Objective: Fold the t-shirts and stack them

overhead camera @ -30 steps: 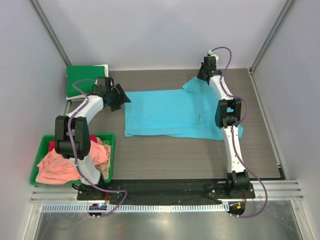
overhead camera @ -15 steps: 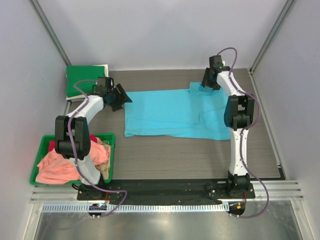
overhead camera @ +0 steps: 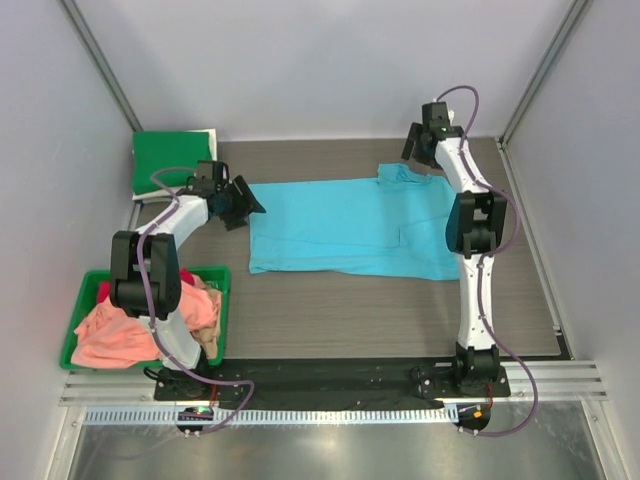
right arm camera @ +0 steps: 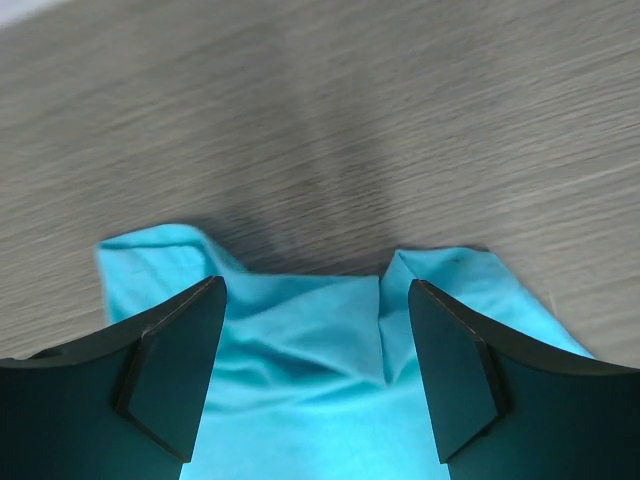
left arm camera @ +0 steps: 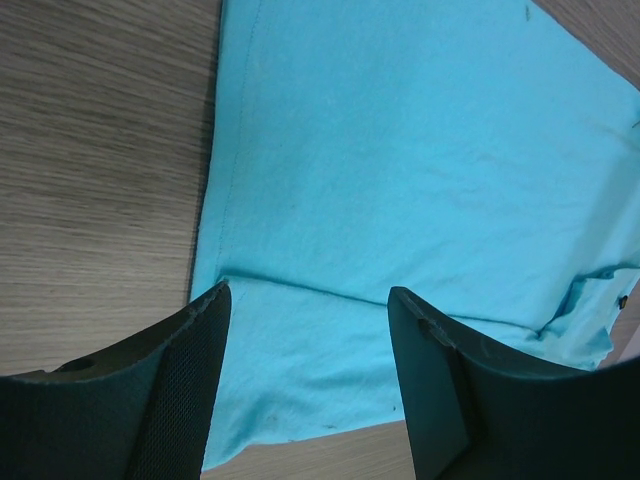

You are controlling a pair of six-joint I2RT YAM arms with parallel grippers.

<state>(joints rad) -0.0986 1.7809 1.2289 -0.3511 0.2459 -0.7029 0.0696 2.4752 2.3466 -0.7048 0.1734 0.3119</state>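
- The sky-blue short-sleeved cotton t-shirt (overhead camera: 340,225) is lying folded lengthwise across the middle of the grey wood-grain table (overhead camera: 350,315), running left to right, and neither arm is holding it.
- The left gripper (overhead camera: 242,203) is hovering just over the shirt's left edge, its fingers (left arm camera: 190,380) spread with nothing between them.
- The right gripper (overhead camera: 418,148) is hanging above the shirt's far right corner, its fingers (right arm camera: 455,370) likewise parted over rumpled cloth.
- The step in hand is probably straightening the right end of the folded shirt. To do the next fold well, each gripper should be pinching one clean edge. The two should be lifting and travelling together so the cloth is not skewing. The bunched far right corner should be drawn flat first.
- The right forearm is covering a strip of the shirt's right side, so the near sleeve there is hard to make out.
- The right wrist view is blurring, and whether the two humps below the fingers are sleeve or collar cannot be told.
- In the left wrist view a line is crossing the cloth near the fingers; whether it is a seam or a tucked layer is unclear.
- The green plastic rectangular bin (overhead camera: 215,272) at the near left is holding a heap of salmon-pink, tan and red cloth (overhead camera: 105,340). The left arm is hiding part of it, so no count is possible.
- A flat green rectangle (overhead camera: 170,160) is sitting at the far left corner; whether it is a folded shirt cannot be told.
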